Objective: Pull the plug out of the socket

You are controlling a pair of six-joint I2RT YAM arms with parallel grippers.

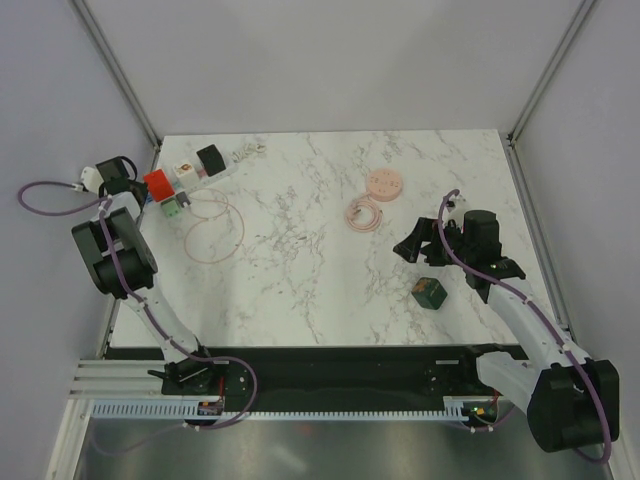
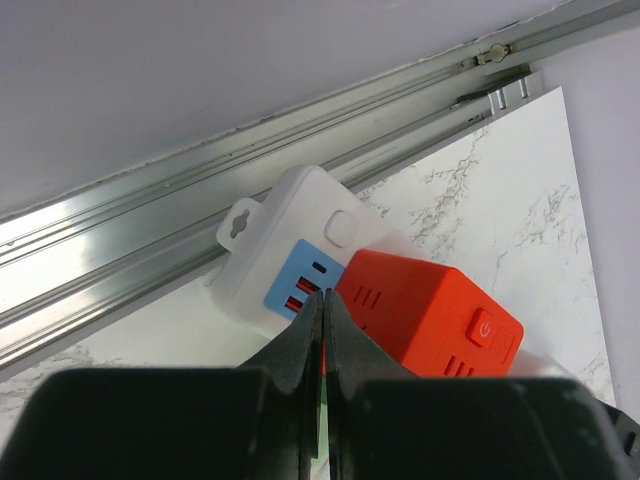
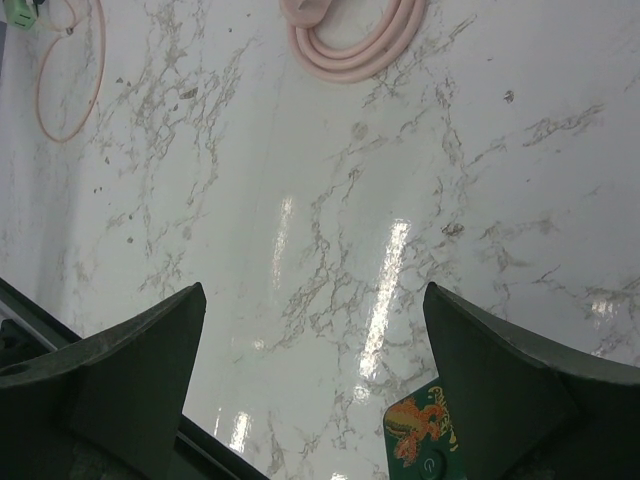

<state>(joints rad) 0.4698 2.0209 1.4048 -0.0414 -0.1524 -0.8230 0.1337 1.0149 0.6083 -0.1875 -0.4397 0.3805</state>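
The socket, a long white power strip, lies at the far left of the marble table. A red cube plug, a white cube and a black cube sit on it. In the left wrist view its end shows a blue outlet beside the red cube. My left gripper is shut, its tips right at the red cube's near edge. My right gripper is open and empty above the bare table.
A green plug with a looped pink cable lies by the strip. A round pink disc with a coiled pink cable is mid-table. A green cube sits under the right gripper. A metal rail borders the table.
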